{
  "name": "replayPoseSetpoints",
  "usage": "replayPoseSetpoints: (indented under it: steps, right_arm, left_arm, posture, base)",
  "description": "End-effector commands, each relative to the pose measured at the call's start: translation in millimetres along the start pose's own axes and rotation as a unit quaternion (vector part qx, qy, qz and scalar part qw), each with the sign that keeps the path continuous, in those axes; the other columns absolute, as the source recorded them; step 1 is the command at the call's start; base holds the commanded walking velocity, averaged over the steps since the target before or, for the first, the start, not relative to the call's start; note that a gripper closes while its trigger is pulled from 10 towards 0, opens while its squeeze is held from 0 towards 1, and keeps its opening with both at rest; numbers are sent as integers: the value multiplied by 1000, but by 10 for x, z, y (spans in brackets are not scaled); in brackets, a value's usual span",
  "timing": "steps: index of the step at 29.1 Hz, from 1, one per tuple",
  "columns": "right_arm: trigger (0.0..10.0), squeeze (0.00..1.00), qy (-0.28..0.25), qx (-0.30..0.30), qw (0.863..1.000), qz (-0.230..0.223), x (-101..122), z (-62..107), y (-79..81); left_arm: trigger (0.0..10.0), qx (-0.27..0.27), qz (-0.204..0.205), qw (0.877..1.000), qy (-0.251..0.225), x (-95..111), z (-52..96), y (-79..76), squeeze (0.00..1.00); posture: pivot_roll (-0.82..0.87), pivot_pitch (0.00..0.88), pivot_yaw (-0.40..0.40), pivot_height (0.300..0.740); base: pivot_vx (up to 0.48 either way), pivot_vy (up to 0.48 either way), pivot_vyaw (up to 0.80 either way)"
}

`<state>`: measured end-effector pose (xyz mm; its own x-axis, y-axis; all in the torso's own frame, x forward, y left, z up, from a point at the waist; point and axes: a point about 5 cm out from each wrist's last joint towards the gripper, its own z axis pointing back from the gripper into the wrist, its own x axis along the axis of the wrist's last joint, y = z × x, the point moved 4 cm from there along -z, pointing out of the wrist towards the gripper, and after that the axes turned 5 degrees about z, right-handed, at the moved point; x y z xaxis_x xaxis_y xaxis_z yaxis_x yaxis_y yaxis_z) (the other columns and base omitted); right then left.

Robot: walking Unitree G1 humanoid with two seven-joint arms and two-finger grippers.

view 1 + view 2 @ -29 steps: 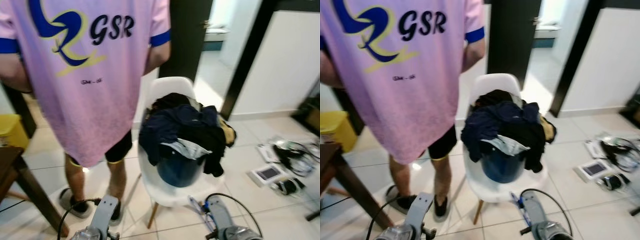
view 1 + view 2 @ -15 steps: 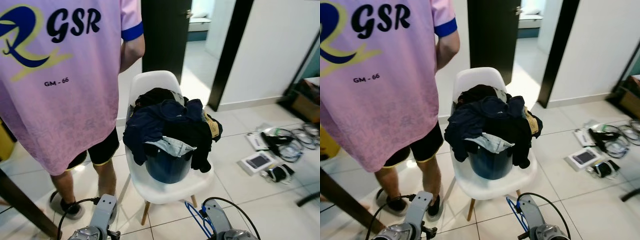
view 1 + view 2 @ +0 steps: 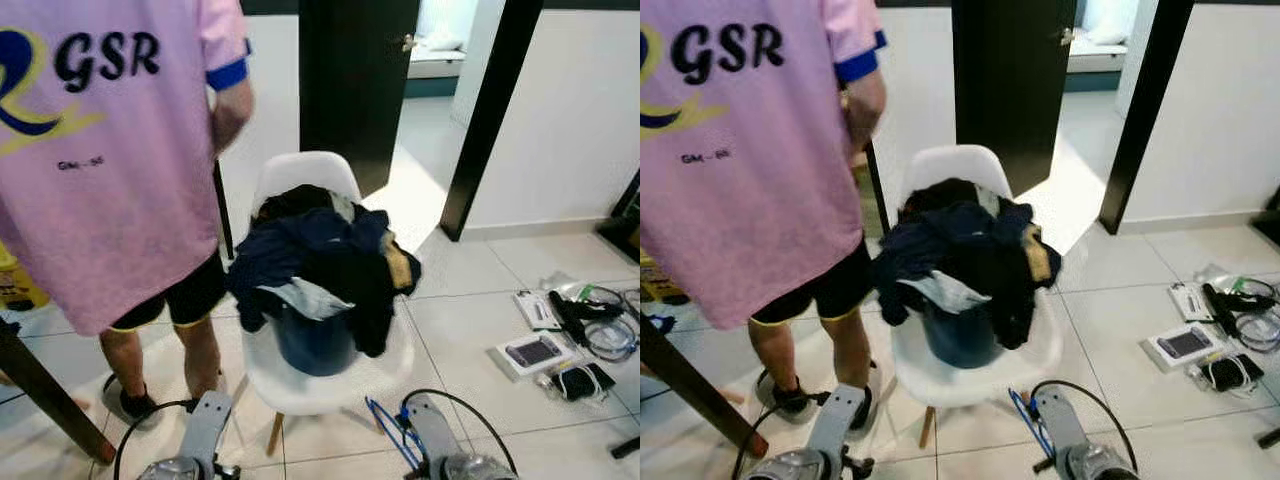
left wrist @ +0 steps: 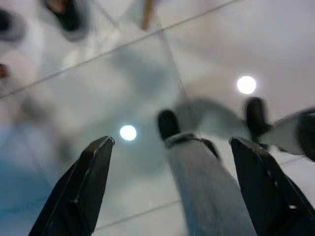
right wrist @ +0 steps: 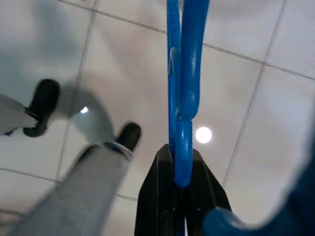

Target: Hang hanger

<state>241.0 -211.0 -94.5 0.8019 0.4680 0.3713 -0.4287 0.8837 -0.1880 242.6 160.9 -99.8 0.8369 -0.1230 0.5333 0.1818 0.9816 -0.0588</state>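
Observation:
A blue plastic hanger (image 5: 182, 88) hangs down toward the tiled floor, with my right gripper (image 5: 180, 160) shut on it. In the left eye view the hanger (image 3: 386, 436) shows as a thin blue frame beside my right arm (image 3: 430, 432) at the bottom edge. My left gripper (image 4: 172, 142) is open and holds nothing, pointing down at the floor above my own leg and foot. My left arm (image 3: 205, 432) is low at the bottom edge.
A white chair (image 3: 300, 175) stands straight ahead with a blue bucket (image 3: 312, 342) heaped with dark clothes (image 3: 322, 250). A person in a pink shirt (image 3: 100, 150) stands to its left. A dark table leg (image 3: 45, 385) is at the left; cables and devices (image 3: 565, 335) lie on the floor at the right.
The whole view has swung and shifted, so the camera moved. The person now stands further left of the chair. The blue hanger stays in my right gripper.

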Motion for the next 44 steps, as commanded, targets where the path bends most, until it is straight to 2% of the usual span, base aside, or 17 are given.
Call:
replayPoseSetpoints:
  steps: [1, 10, 13, 15, 18, 19, 20, 21, 22, 23, 24, 25, 27, 30, 36, 41, 44]
  right_arm:
    - [10000, 0, -2, -1, 1000, 3, 19, 1, -4]
    - [10000, 0, -22, -25, 999, 14, 67, 4, -52]
    - [10000, 0, -34, -53, 997, 54, 120, 14, -112]
    - [10000, 0, -50, -87, 995, 30, 140, 26, -172]
    - [10000, 0, -72, -108, 991, -25, 144, 36, -206]
    - [10000, 0, -72, -108, 991, -25, 144, 36, -206]
    - [10000, 0, -98, -105, 987, -72, 167, 40, -191]
    - [10000, 0, -123, -100, 982, -101, 200, 49, -180]
    - [10000, 0, -123, -100, 982, -101, 200, 49, -180]
    - [10000, 0, -156, -95, 976, -120, 245, 68, -172]
    - [10000, 0, -199, -96, 967, -124, 443, 174, -417]
    - [10000, 0, -199, -96, 967, -124, 443, 174, -417]
    - [10000, 0, -260, -103, 953, -120, 690, 356, -710]
    - [10000, 0, -286, -104, 944, -126, 734, 411, -749]
    - [10000, 0, -331, -116, 928, -130, 591, 473, -623]
    - [10000, 0, -286, -140, 929, -188, -114, 432, -750]
    - [10000, 0, -269, -144, 930, -207, -276, 438, -795]
  left_arm:
    - [10000, 2, -2, 1000, -4, 40, 5, 26, 0]
    - [10000, 6, 14, 1000, -15, 49, 4, 27, 0]
    - [10000, 5, 59, 997, -38, 75, 5, 14, 0]
    - [10000, 11, 118, 989, -86, 154, 16, 18, 0]
    - [10000, 20, 137, 983, -121, 220, 33, 38, 0]
    - [10000, 20, 137, 983, -121, 220, 33, 38, 0]
    - [10000, 27, 123, 983, -136, 259, 46, 55, 0]
    - [10000, 37, 98, 979, -175, 550, 117, 241, 0]
    - [10000, 37, 98, 979, -175, 550, 117, 241, 0]
    - [10000, 46, 77, 967, -240, 966, 291, 525, 0]
    - [10000, 42, 69, 959, -273, 1079, 363, 564, 0]
    - [10000, 42, 69, 959, -273, 1079, 363, 564, 0]
    - [10000, 39, 51, 950, -307, 1114, 424, 535, 0]
    - [10000, 44, 31, 944, -326, 1107, 461, 500, 0]
    - [10000, 70, 7, 927, -368, 922, 567, 415, 0]
    - [10000, 73, 92, 916, -383, 657, 599, 495, 0]
    - [10000, 76, 111, 914, -383, 619, 614, 565, 0]
  posture:
    - [24, 0, -5, 740]
    - [24, 0, -4, 740]
    - [16, 0, -3, 740]
    - [6, 0, -12, 740]
    - [6, 0, -13, 740]
    - [6, 0, -13, 740]
    - [4, 0, -12, 740]
    - [0, 0, -7, 740]
    - [0, 0, -7, 740]
    - [-2, 0, -5, 740]
    - [0, 0, -4, 740]
    - [0, 0, -4, 740]
    - [-1, 1, -3, 740]
    - [-2, 9, 0, 740]
    - [4, 26, 3, 740]
    - [10, 29, 8, 740]
    - [7, 29, 9, 740]
  base:
    - [0, -469, 0]
    - [0, -466, 0]
    - [0, -465, 0]
    - [0, -163, 0]
    - [0, 0, 0]
    - [0, 0, 0]
    - [0, 0, 0]
    - [0, 0, 0]
    - [0, 0, 0]
    - [0, 0, 0]
    - [0, 0, 0]
    - [0, 0, 0]
    - [0, 0, 0]
    - [0, 0, 0]
    - [0, 0, 0]
    - [0, 0, 0]
    - [0, 0, 0]
